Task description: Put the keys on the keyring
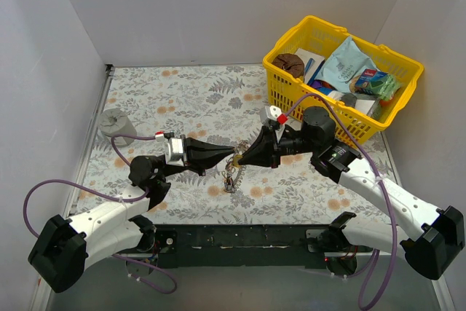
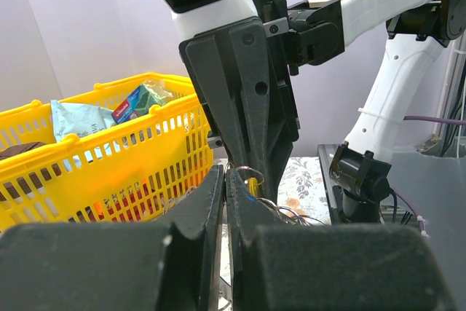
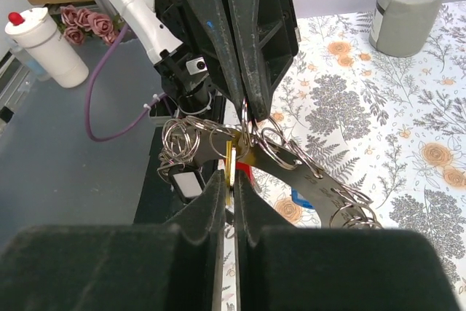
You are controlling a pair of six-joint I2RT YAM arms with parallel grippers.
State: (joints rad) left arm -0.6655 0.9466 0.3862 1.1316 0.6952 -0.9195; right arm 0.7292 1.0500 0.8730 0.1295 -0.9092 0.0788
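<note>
Between my two arms, mid-table, my right pincer (image 3: 231,180) has its fingers pressed together on what looks like the yellow key (image 3: 231,159), held edge-on and lifted off the cloth. Nose to nose with it, my left pincer (image 3: 247,111) is clamped tight on a wire loop of the keyring (image 3: 269,132), and a tangle of further loops dangles below. The red key (image 3: 246,174) sits just behind my right fingers and the blue key (image 3: 300,198) hangs a little beyond; whether either is already threaded I cannot tell. My read: these keys are light and stiff, their metal blades slippery, so the plastic head is the place to pinch. The ring is thin, springy wire, apt to twist in a grip, so I want it held close beside the opening. Further out, on the floral table (image 1: 182,92), the grey cylinder (image 1: 116,123) stands far left, well apart. Far right, the yellow basket (image 1: 291,92) holds packets, a pale blue pouch (image 1: 348,63) and something brown (image 1: 290,62); I see no keys in it.
</note>
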